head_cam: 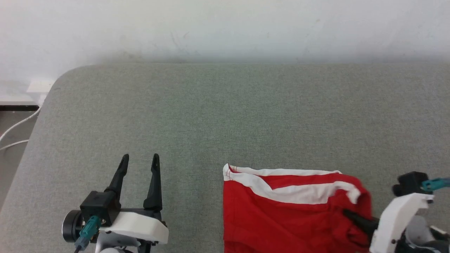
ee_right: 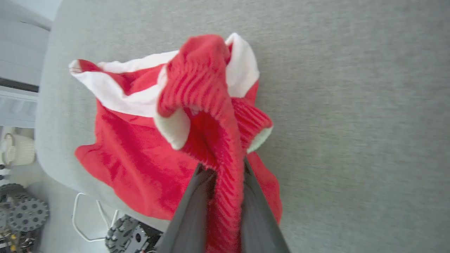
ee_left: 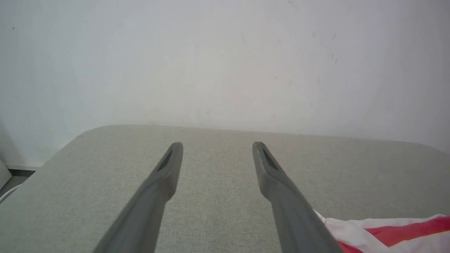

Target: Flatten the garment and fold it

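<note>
Right gripper (ee_right: 221, 168) fingers narrow, pinched on a ribbed red fold of the bright red thin-fabric garment with white bands (head_cam: 281, 218). The fold is bunched up between them. The rest of the garment lies at the lower right of the head view on the grey fabric-covered table (head_cam: 211, 105). Left gripper (head_cam: 140, 158) fingers spread wide, holding nothing, over bare table at lower left, apart from the garment.
</note>
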Motion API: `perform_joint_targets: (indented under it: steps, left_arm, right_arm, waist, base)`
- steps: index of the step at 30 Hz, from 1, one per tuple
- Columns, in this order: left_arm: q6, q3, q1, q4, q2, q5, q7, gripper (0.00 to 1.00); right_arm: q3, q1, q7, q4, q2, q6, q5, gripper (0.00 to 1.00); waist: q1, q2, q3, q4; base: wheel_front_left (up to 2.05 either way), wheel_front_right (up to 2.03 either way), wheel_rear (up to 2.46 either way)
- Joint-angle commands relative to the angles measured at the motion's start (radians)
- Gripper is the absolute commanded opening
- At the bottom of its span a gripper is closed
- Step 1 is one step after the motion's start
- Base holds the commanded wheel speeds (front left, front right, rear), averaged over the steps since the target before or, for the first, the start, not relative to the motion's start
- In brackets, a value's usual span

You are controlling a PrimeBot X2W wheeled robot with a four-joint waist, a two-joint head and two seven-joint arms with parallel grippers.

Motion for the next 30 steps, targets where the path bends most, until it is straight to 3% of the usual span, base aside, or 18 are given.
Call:
perform_joint_targets:
  steps: [1,8,15,16,17,18,24,30]
  left_arm:
    - [0.004,-0.002,0.008,-0.003,0.004,-0.002,0.000,1.00]
    - [-0.001,-0.010,-0.002,0.003,0.005,-0.007,0.005,1.00]
    - [-0.006,-0.021,-0.023,0.006,0.003,-0.008,0.006,1.00]
    - [-0.007,-0.023,-0.027,0.007,0.002,-0.008,0.005,1.00]
    - [-0.009,-0.024,-0.031,0.008,0.002,-0.008,0.005,1.00]
    - [-0.009,-0.027,-0.034,0.009,0.001,-0.008,0.005,1.00]
    - [-0.008,-0.035,-0.046,0.014,-0.004,-0.006,0.001,1.00]
    - [-0.006,-0.035,-0.049,0.023,-0.005,-0.009,-0.006,1.00]
  right_arm:
    - [0.011,0.004,0.026,-0.027,0.022,-0.001,0.056,0.00]
    - [0.106,-0.007,0.145,-0.098,0.109,-0.001,0.305,0.00]
    - [0.264,-0.117,-0.005,0.020,0.136,-0.001,0.215,0.00]
    - [0.286,-0.134,-0.034,0.053,0.139,-0.001,0.195,0.09]
    - [0.306,-0.151,-0.063,0.090,0.140,-0.001,0.169,0.42]
    - [0.325,-0.166,-0.090,0.126,0.142,-0.001,0.148,1.00]
    - [0.423,-0.249,-0.248,0.271,0.146,-0.001,0.068,1.00]
    - [0.532,-0.313,-0.336,0.249,0.137,-0.001,-0.010,1.00]
  waist:
    - [0.0000,0.0000,-0.002,-0.001]
    - [0.0000,0.0000,-0.004,0.005]
    - [0.0000,0.0000,0.012,0.016]
    - [0.0000,0.0000,0.015,0.019]
    - [0.0000,0.0000,0.017,0.021]
    - [0.0000,0.0000,0.019,0.024]
    - [0.0000,0.0000,0.031,0.036]
    - [0.0000,0.0000,0.033,0.034]
  base:
    - [0.00,0.00,0.00]
    - [0.00,0.00,0.00]
    - [0.00,0.00,0.00]
    - [0.00,0.00,0.00]
    - [0.00,0.00,0.00]
    - [0.00,0.00,0.00]
    - [0.00,0.00,0.00]
    - [0.00,0.00,0.00]
